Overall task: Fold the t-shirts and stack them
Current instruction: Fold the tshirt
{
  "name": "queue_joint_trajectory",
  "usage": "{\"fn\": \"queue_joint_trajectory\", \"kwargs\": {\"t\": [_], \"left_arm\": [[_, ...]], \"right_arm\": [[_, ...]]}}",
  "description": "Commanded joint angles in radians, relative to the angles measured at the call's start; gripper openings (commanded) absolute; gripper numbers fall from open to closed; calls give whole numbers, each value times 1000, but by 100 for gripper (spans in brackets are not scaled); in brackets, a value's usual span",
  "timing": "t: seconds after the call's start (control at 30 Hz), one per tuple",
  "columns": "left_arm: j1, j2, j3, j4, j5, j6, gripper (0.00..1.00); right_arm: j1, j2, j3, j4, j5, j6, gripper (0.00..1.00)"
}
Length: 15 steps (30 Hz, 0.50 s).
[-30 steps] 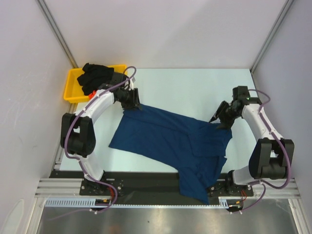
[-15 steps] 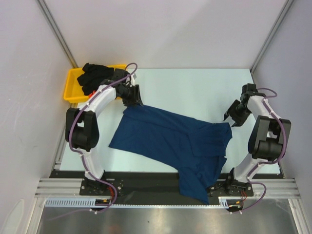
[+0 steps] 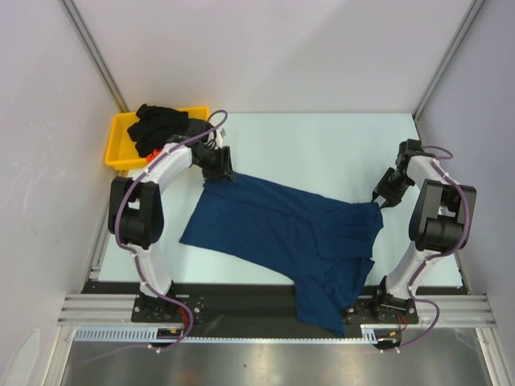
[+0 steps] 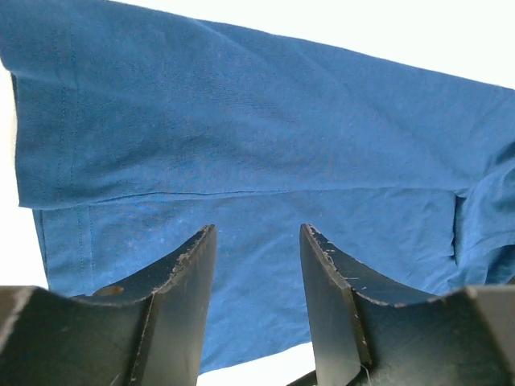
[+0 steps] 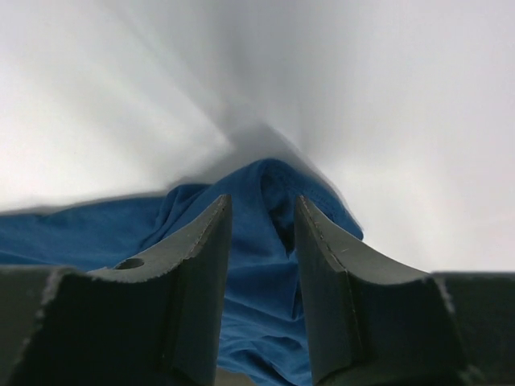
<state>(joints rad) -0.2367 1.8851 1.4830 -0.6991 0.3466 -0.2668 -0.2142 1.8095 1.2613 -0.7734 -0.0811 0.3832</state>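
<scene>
The right end effector [image 3: 385, 195] has come back toward the far right corner of the navy t-shirt [image 3: 282, 229]. A second ago it sat on that corner, and half a second ago it had drawn off to the right, leaving the corner lying flatter and further right on the desk [image 3: 322, 153]. In the right wrist view its jaws stand apart with a clear gap, and a peak of blue cloth [image 5: 265, 265] rises just past the tips of the end effector [image 5: 261, 201]. The picture is smeared by motion, so whether the cloth is touched cannot be told. The left end effector [image 3: 217, 170] has barely shifted and hangs over the shirt's far left corner. Its jaws are also apart, with flat cloth [image 4: 241, 137] showing through the gap and nothing pinched. The navy shirt is spread slantwise across the middle of the desk, its far long side folded over onto the body, and its near right part hangs over the near edge by the right arm's base. A black t-shirt [image 3: 161, 121] is heaped in the yellow tray [image 3: 117, 145] at the far left. The change reads as a release and re-approach, so the task is probably at straightening after a first fold.
</scene>
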Motion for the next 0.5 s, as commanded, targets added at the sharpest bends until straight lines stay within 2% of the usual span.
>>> {"fn": "queue_joint_trajectory", "kwargs": {"t": [0.0,0.1,0.3,0.47], "left_arm": [[8,15,-7,12,34,21,52],[7,28,3,4,32,21,52],[7,34,7,15,32,14,52],[7,32,-1,21,29,9,52]], "right_arm": [[-7,39,3,16,-23,-21,41],[-8,30,-14,9,-20,-17,38],[-13,27,4,-6,16,-35,1],[-17,-10,21,-43,145,-32,0]]}}
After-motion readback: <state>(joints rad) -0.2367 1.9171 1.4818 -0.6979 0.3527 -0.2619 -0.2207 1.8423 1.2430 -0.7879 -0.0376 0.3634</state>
